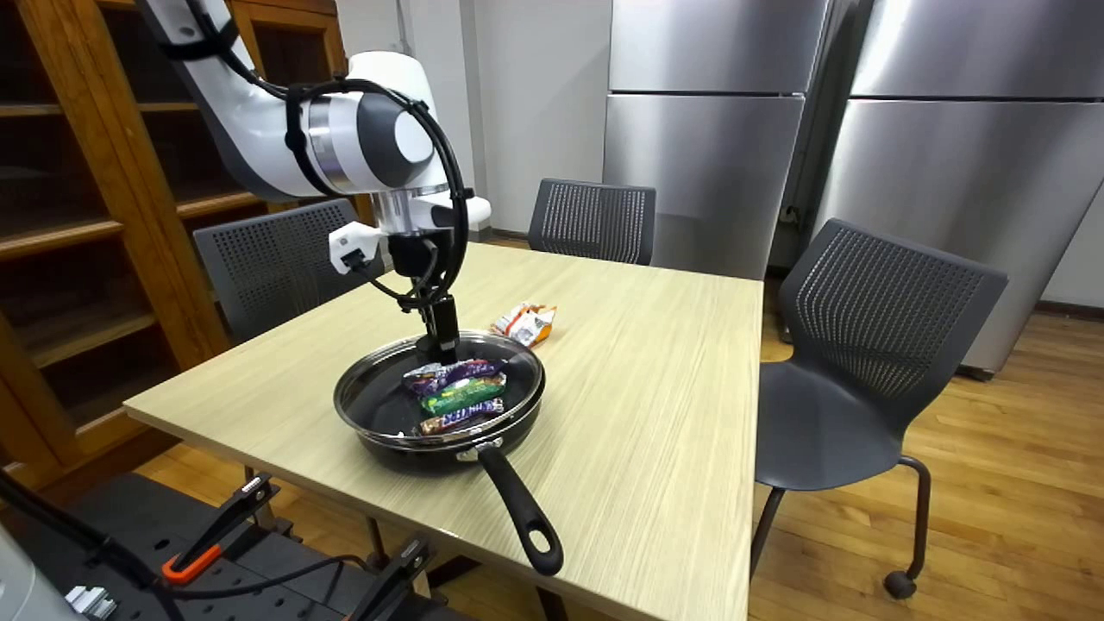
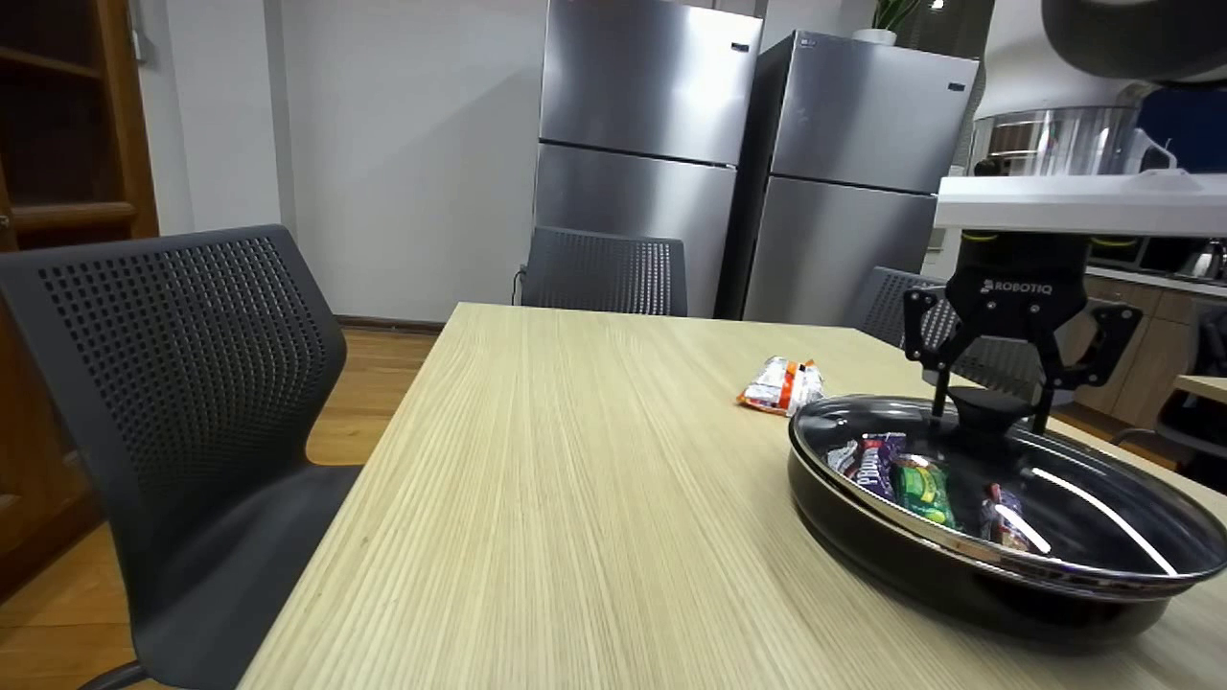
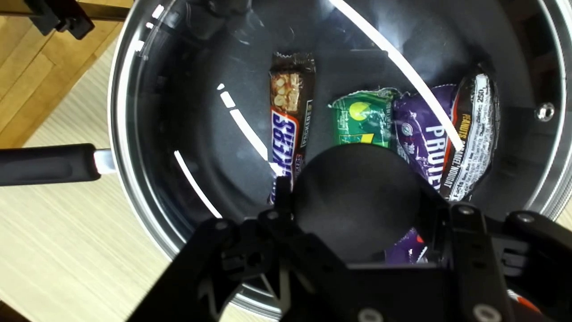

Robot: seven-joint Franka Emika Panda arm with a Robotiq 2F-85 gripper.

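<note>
In an exterior view, left of the black frying pan, a crumpled white-and-orange packet! Under the pan's clear glass lid, a green wrapped bar; above the pan, the black claw, half-open, grips the lid's round black knob!

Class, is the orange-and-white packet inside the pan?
No, the crumpled packet lies on the table, outside the pan.

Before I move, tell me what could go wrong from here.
The gripper holds the lid by its round knob alone, so the lid might tilt or slip if lifted. The handle of the pan points toward an edge of the table, so a knock could swing it.
</note>
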